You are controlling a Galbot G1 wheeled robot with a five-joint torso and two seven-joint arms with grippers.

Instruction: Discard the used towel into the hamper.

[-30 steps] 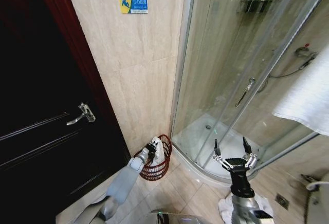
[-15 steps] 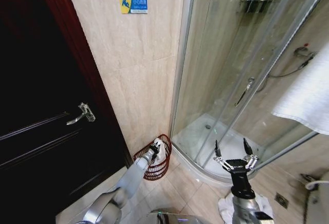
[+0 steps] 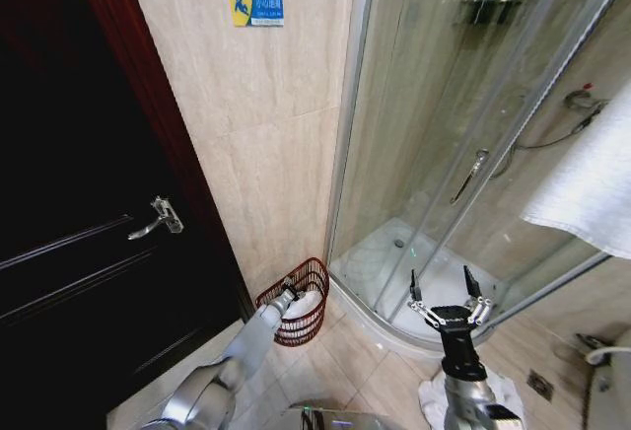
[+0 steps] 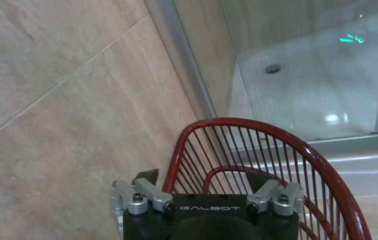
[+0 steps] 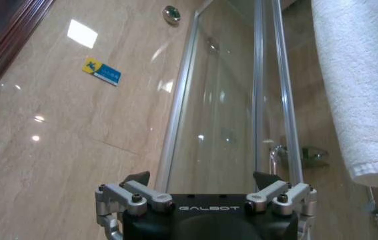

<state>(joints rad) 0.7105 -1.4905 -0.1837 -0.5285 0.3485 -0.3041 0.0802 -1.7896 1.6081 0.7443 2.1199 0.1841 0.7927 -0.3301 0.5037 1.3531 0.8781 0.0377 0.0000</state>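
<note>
- The left gripper reaches down to the rim of the hamper, a dark red wire basket standing on the tiled floor in the corner between the beige wall and the glass shower enclosure, where a drop would land inside.
- A white towel lies in the hamper, just past the gripper and apparently free of it.
- In the left wrist view the jaws stand spread, empty, one outside the wire rim and one over the basket's mouth.
- The right gripper waits upright before the shower tray, well apart from the hamper, jaws spread wide on nothing.
- Judged from this, the towel is already discarded.
</note>
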